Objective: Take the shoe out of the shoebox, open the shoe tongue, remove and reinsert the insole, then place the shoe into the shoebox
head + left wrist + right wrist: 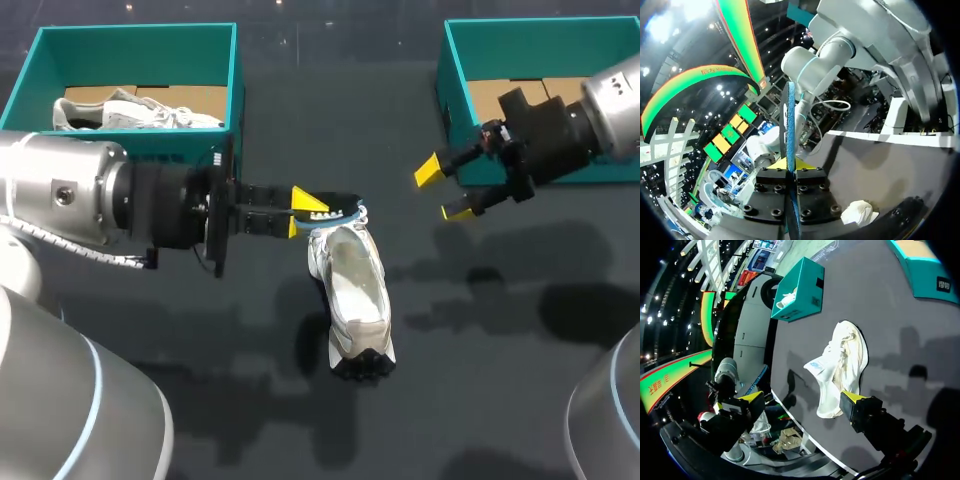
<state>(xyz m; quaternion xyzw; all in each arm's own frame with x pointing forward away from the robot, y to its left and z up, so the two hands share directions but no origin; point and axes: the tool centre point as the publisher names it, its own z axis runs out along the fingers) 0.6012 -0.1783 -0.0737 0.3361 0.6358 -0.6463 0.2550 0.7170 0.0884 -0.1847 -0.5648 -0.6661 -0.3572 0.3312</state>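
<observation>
The pale shoe lies mid-tabletop, running 12 to 6 o'clock. High above its 12 o'clock end the left tool, reaching in level from 9 o'clock, is clamped on the thin blue insole. The far-left shoebox, at 11 o'clock, holds a second shoe. By the far-right shoebox, at 1 o'clock, hovers the right tool, fingers apart.

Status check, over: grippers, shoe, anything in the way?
Left gripper shut on insole, high above the shoe. Right gripper open, empty, apart from it. Shoe lies on the table. Nothing in the way.
</observation>
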